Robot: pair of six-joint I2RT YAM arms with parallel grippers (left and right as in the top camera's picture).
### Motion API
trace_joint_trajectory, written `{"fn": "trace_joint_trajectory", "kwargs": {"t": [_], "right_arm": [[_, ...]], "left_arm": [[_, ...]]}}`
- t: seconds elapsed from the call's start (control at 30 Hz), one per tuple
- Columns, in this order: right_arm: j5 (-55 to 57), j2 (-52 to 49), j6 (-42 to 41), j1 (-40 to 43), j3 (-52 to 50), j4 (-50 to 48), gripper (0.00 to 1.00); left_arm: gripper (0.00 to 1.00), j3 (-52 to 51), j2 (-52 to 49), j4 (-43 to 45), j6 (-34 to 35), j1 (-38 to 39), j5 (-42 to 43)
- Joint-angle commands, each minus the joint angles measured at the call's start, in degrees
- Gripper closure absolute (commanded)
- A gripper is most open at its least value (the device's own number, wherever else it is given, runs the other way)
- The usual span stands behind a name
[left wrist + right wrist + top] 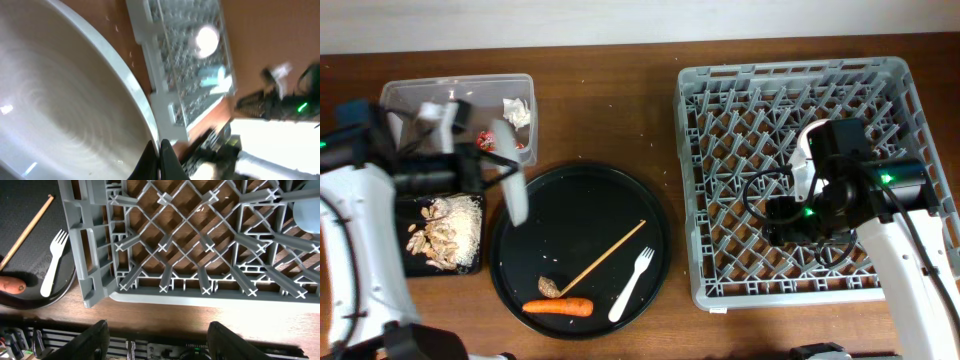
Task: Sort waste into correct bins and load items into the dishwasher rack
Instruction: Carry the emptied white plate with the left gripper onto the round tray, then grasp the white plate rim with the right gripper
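Observation:
My left gripper [492, 170] is shut on the rim of the white plate [512, 182] and holds it tilted on edge above the round tray's left side. In the left wrist view the plate [65, 90] fills the left half, with the jaws [160, 155] pinching its edge. My right gripper [157, 330] is open and empty, low over the front part of the grey dishwasher rack [720, 110]. A carrot [558, 307], white fork [632, 285], wooden stick [607, 254] and a nut piece [548, 287] lie on the round black tray [650, 215]. The bowl is out of view.
The clear tub [410, 92] at the back left holds a red wrapper [485, 140] and a white tissue [516, 112]. The black rectangular tray [472, 268] holds nut shells [445, 230]. A light-blue cup [306, 210] and a white cup [206, 40] sit in the rack.

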State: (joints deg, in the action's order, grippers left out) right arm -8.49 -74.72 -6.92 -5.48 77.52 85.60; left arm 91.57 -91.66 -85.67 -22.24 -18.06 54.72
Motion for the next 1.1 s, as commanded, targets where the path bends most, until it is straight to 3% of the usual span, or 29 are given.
{"fn": "trace_joint_trajectory", "kwargs": {"t": [0.0, 0.1, 0.23, 0.4, 0.53, 0.63, 0.7, 0.73, 0.8, 0.9, 0.97, 1.03, 1.07], "right_arm": [[0.04, 0.09, 0.04, -0.50, 0.28, 0.11, 0.34], [0.07, 0.09, 0.07, -0.50, 0.28, 0.11, 0.34], [0.07, 0.09, 0.04, -0.50, 0.28, 0.11, 0.34], [0.04, 0.09, 0.07, -0.50, 0.28, 0.13, 0.34], [0.04, 0.09, 0.04, -0.50, 0.28, 0.59, 0.34], [-0.07, 0.09, 0.04, -0.50, 0.28, 0.63, 0.34], [-0.13, 0.09, 0.04, -0.50, 0.28, 0.63, 0.34], [-0.11, 0.09, 0.07, -0.50, 0.28, 0.76, 0.33], [-0.11, 0.09, 0.07, -0.50, 0.28, 1.07, 0.27], [-0.13, 0.09, 0.07, -0.50, 0.28, 1.20, 0.01], [-0.13, 0.09, 0.09, -0.50, 0.28, 1.07, 0.02], [-0.26, 0.09, 0.04, -0.52, 0.28, 0.83, 0.03], [-1.44, 0.09, 0.04, -0.52, 0.28, 0.52, 0.11]], "left_arm": [[1.00, 0.83, 0.70, 0.83, 2.86, 13.07, -14.14], [1.00, -2.45, 0.61, 7.91, 16.59, 28.48, -34.82], [1.00, -11.43, 0.48, 20.04, 29.03, 40.83, -45.44], [1.00, -24.30, 0.17, 35.71, 33.77, 47.10, -45.79], [0.98, -28.89, -0.39, 40.72, 34.47, 48.78, -45.75], [0.91, -28.98, -0.39, 40.92, 34.62, 48.83, -45.55], [0.73, -28.96, -0.37, 40.87, 34.62, 48.81, -45.55], [0.53, -28.94, -0.35, 40.83, 34.62, 48.81, -45.51], [0.51, -27.91, 0.11, 39.08, 34.62, 48.46, -45.55], [0.49, -23.50, 3.13, 31.26, 34.62, 45.62, -46.27], [0.45, -21.22, 6.91, 25.81, 34.62, 40.81, -48.70], [0.30, -21.11, 10.69, 22.53, 34.62, 34.53, -49.20], [0.24, -21.11, 12.55, 20.37, 34.62, 29.99, -49.18]]}}
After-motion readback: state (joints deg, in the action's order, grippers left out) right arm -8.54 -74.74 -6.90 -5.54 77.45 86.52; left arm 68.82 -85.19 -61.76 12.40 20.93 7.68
